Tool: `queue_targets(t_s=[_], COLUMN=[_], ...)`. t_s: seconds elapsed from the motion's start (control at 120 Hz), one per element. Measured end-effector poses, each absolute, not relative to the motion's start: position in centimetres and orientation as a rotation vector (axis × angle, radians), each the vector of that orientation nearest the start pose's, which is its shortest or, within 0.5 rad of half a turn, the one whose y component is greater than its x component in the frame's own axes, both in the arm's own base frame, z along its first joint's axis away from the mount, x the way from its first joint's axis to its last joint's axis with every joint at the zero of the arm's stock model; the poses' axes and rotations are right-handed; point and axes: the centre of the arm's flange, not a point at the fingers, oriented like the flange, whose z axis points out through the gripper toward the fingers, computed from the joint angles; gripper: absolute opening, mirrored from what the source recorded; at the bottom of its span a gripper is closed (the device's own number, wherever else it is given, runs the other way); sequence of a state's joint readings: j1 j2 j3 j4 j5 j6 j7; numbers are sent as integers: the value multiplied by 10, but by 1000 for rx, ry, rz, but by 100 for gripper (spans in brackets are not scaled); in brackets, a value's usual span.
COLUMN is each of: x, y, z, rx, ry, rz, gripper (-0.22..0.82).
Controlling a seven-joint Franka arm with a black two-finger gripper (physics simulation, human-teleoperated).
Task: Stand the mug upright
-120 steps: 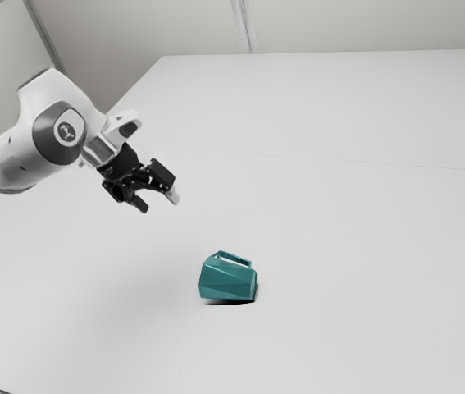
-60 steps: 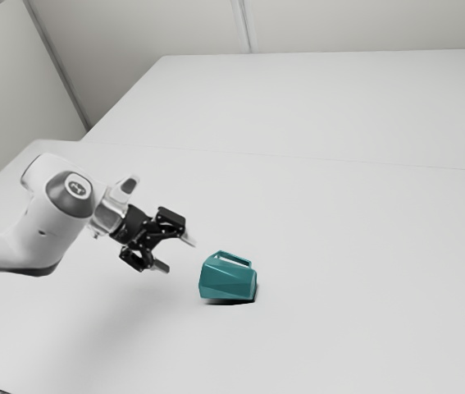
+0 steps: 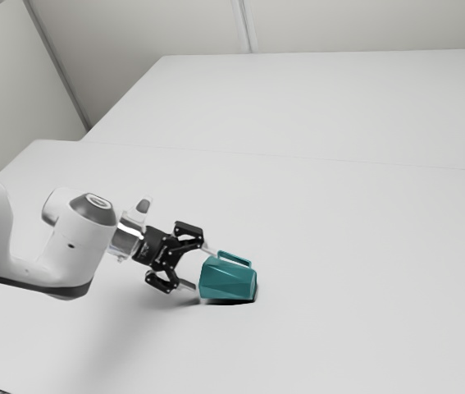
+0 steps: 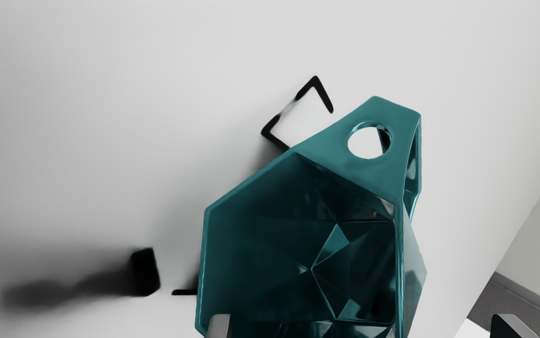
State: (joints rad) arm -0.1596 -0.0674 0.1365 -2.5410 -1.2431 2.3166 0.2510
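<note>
White table (image 3: 347,246) beneath a low, slanting, wide-spread hand (image 3: 205,270) beside the mug (image 3: 230,281)

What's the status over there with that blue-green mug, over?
Fingers open. Mug on its side, mouth facing them, not upright yet. No obstacle seen between them.

Main obst.: mug (image 3: 228,282), on its side, mouth twd gripper (image 3: 202,269); fingers stand wide apart by rim. Handle (image 4: 391,110) juts up off body, in the way close by upper fingertip; hole thru its side is narrower than mouth. Wrist view: one fingertip overlaps mouth, other lies out past mug wall; depth into mouth can't be told. Table (image 3: 355,246) limits travel down, small gap under lower finger. Room to pass: above mug & handle, also across table twd ext. view's right.
</note>
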Motion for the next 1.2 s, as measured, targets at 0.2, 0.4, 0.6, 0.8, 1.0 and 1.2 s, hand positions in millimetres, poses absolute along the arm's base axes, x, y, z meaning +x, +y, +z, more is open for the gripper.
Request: queue_targets(t_s=[0.2,0.4,0.6,0.8,1.0,1.2], x=[461,465,463,460,460,475], y=[-30,-35,-45,-57,-69,-74], z=[302,288,280,283,296,327], rx=[2161,2108,2044,2025,2022,2077], ry=[752,787,813,774,717,599], rz=[-2,-22,-46,-59,-46,12], gripper=[49,42,15,-8,-15,-17])
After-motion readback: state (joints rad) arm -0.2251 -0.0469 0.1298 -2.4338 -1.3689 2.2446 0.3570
